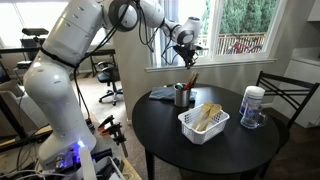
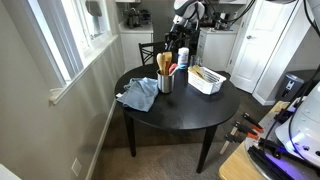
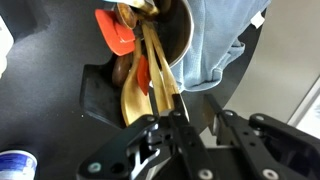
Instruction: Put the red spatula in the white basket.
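The red spatula (image 3: 114, 36) stands head-up in a silver round utensil cup (image 3: 176, 38) together with pale wooden utensils (image 3: 138, 85). Its red head also shows in both exterior views (image 1: 193, 79) (image 2: 172, 69). The white basket (image 1: 188, 122) (image 2: 212, 86) sits on the round black table beside the cup and holds pale wooden utensils. My gripper (image 3: 194, 98) is open and empty. It hangs above the cup, apart from it, in both exterior views (image 1: 187, 56) (image 2: 179, 38).
A blue cloth (image 1: 161, 94) (image 2: 138, 94) (image 3: 215, 40) lies next to the cup. A white and blue canister with a white lid (image 1: 252, 106) stands past the basket. A black chair (image 1: 285, 95) is at the table, and a window is behind it.
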{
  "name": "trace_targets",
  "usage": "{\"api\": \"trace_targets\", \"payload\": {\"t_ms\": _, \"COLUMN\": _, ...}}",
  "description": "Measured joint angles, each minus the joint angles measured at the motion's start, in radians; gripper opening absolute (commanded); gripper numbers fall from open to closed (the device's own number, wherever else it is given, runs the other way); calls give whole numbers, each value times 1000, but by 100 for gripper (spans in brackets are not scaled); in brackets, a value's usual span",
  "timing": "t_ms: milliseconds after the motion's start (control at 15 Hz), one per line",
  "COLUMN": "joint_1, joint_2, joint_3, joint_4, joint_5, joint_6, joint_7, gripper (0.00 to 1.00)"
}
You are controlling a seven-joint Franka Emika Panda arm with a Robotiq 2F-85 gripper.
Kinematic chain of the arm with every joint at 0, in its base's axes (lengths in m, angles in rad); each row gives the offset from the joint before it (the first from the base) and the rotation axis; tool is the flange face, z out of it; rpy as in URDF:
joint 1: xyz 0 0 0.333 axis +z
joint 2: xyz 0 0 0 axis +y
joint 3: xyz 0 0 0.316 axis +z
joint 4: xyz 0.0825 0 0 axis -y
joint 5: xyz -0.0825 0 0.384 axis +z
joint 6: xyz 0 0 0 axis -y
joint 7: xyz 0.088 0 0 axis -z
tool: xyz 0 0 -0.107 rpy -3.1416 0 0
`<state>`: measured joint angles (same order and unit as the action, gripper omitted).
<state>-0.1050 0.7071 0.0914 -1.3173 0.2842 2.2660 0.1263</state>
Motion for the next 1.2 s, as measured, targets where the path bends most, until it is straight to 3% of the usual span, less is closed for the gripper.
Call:
{"api": "trace_targets", "payload": {"t_ms": 400, "joint_1": 42, "joint_2": 4, "joint_3": -69, "joint_4": -1, "joint_5": -36, "joint_6": -119, "joint_7": 35, "gripper": 96}}
{"api": "trace_targets", "payload": {"t_ms": 467, "joint_1": 45, "joint_2": 6, "joint_3": -77, "joint_4": -1, "joint_5": -42, "joint_6": -136, "joint_7": 39, "gripper": 99}}
{"api": "trace_targets", "payload": {"t_ms": 867, "joint_1": 44, "joint_2": 44, "joint_3": -102, "joint_4": -5, "joint_5": -46, "joint_6": -163, "joint_7": 40, "gripper": 100}}
{"api": "trace_targets", "payload": {"t_ms": 1200, "joint_1": 43, "joint_2": 103, "joint_3": -104, "joint_4": -6, "joint_5": -46, "joint_6": -83, "joint_7": 38, "gripper": 100}}
